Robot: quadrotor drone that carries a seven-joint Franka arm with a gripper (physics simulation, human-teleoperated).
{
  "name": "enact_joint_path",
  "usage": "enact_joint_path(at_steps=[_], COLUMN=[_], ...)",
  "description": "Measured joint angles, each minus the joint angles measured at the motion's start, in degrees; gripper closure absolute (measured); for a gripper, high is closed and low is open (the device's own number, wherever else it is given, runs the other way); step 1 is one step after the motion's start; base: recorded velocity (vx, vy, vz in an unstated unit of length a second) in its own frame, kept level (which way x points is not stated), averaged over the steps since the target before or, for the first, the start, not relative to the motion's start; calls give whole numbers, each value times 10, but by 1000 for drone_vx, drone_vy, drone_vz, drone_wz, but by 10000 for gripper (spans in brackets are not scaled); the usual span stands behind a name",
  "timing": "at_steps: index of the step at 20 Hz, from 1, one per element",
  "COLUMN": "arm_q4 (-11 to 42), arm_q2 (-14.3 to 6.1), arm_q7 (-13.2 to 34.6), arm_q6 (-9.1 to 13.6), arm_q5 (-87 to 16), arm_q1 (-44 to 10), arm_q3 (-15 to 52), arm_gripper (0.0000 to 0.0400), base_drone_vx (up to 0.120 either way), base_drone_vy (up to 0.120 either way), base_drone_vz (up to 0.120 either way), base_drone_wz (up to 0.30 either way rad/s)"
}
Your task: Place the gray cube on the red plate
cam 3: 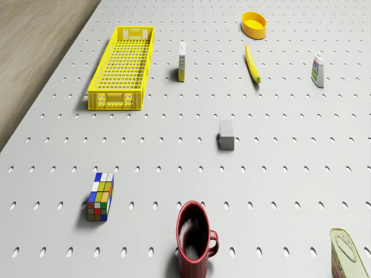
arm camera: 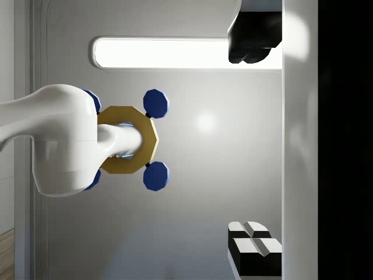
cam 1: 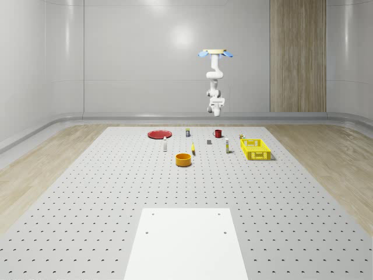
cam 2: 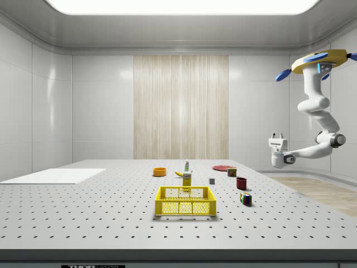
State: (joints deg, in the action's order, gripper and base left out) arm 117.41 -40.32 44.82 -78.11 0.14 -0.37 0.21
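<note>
Gray cube (cam 3: 226, 134) untouched on counter (cam 1: 116, 192), well apart from red plate (cam 1: 158, 134) — drone (cam 2: 324, 60) hovering high, pincer (cam 2: 278, 135) spread, empty; everything left.

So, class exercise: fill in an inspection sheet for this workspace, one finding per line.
Surface: perforated grey table with a white panel at its near end.
Job's things: gray cube resting on the table; red plate apart from it, bare.
Clutter: yellow basket, red mug, puzzle cube, banana, orange bowl, bottle, carton, tin.
Gripper: gripper high in the air, pointing upward, holding nothing; drone hovers beyond the table's far end.
Cables: nothing seen.
Surroundings: pale walls, wood wall panel, wood floor.
</note>
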Motion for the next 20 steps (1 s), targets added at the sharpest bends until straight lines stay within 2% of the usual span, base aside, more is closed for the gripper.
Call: enact_joint_path(at_steps=[20], arm_q4=[-1], arm_q2=[-3], arm_q7=[0], arm_q6=[-5], arm_q5=[-1], arm_q1=[-1], arm_q3=[2], arm_gripper=[0], base_drone_vx=[120], base_drone_vy=[-120], base_drone_vz=[0], base_drone_wz=[0])
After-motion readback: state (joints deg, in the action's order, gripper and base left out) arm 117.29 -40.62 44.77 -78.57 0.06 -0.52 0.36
